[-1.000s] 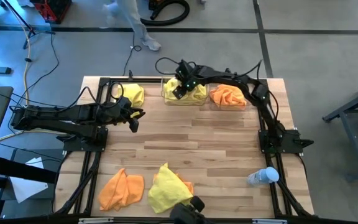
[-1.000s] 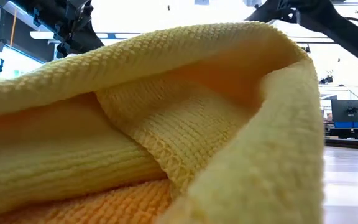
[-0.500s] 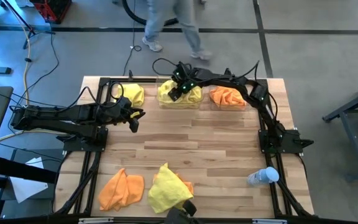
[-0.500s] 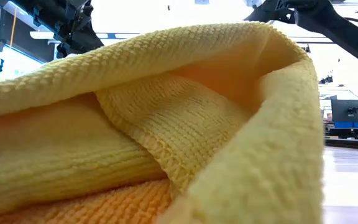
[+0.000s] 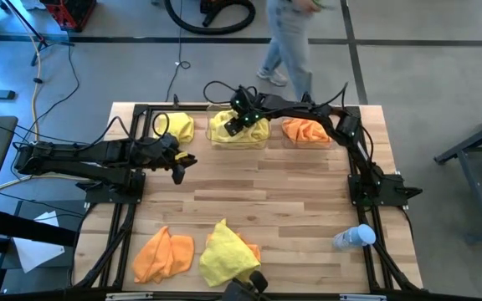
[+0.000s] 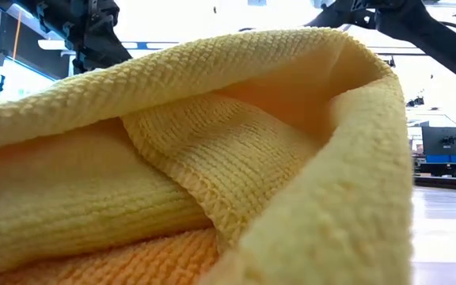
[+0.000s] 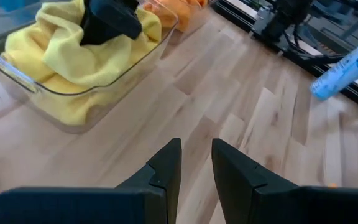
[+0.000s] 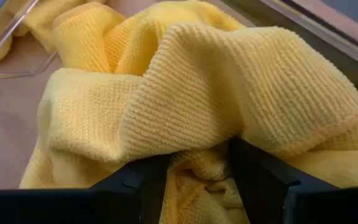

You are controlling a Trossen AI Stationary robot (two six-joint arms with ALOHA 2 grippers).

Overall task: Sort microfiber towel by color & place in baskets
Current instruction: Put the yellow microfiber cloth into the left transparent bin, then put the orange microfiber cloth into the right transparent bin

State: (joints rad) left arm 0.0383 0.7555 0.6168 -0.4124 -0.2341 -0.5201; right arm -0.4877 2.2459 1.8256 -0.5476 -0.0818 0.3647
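Low camera: a yellow towel (image 6: 212, 158) fills almost the whole picture, folded over an orange towel (image 6: 117, 265) whose edge shows beneath it; both arms cross the top of the picture.
Near-edge towels: in the high view a yellow towel (image 5: 224, 253) and an orange towel (image 5: 164, 254) lie side by side at the table's (image 5: 291, 201) near edge, well apart from both grippers, the yellow one partly over a second orange cloth.
Bottle: a small light-blue bottle (image 5: 354, 237) lies on its side near the right arm's base, far from the right gripper.
Left gripper (image 5: 182, 160): hangs over bare wood on the left side of the table, holding nothing; its two dark fingers (image 7: 166, 171) stand a narrow gap apart, with only the boards between them.
Loose yellow towel (image 5: 176, 127): lies on the table at the far left, just beyond the left gripper and beside the yellow basket.
Right gripper (image 5: 239, 122): reaches down into the yellow basket at the far edge; its fingers (image 8: 142, 180) are pushed into the cloth with folds bunched between them, spread fairly wide. Whether they pinch the towel or only press into it, I cannot tell.
Yellow basket (image 5: 262, 140): clear bin around the right gripper, holding a heap of yellow towel (image 5: 258, 127).
Orange basket (image 5: 331, 140): clear bin just beside it, to the right gripper's right, holding orange towel (image 5: 306, 129).
Person: legs (image 5: 289, 42) on the floor beyond the table.
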